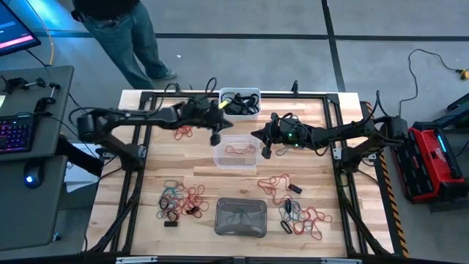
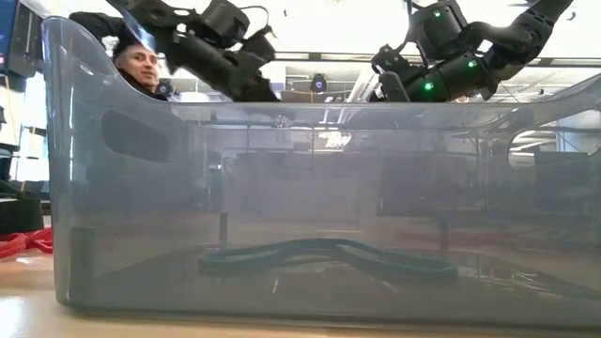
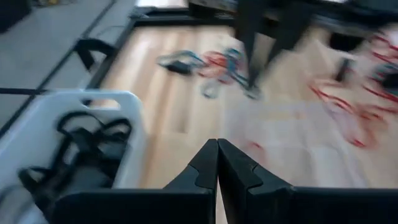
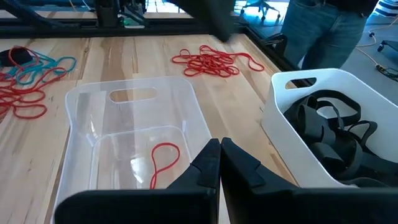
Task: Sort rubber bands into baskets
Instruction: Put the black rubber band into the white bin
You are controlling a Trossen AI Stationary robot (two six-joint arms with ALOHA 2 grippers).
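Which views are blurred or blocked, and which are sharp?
Left wrist view: motion blur smears the table and rubber bands. Low view: the grey basket fills the frame, hazing the room behind. Right wrist view: sharp on the clear basket and white basket.

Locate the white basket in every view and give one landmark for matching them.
High view: white basket at the table's far edge, centre.
Low view: not in it.
Left wrist view: beside the shut left gripper, black bands inside.
Right wrist view: right of the clear basket, the shared landmark.
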